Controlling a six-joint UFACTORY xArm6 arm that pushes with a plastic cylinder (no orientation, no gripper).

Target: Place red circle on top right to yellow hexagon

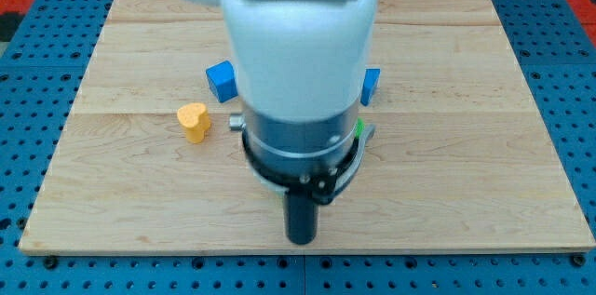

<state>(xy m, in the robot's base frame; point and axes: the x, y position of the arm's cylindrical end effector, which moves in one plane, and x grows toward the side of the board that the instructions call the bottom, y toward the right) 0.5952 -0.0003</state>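
My tip (300,237) rests on the wooden board (466,165) near the view's bottom, touching no block. My arm hides any red circle or yellow hexagon. A yellow block (194,121), two blue blocks (221,80) (372,85) and a green sliver (359,128) show.

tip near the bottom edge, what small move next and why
Probably a short slide toward the view's right. Here my tip touches no block, no red block shows, and the arm hides the board's middle; the yellow block lies apart at the view's left. Uncovering the middle comes first.
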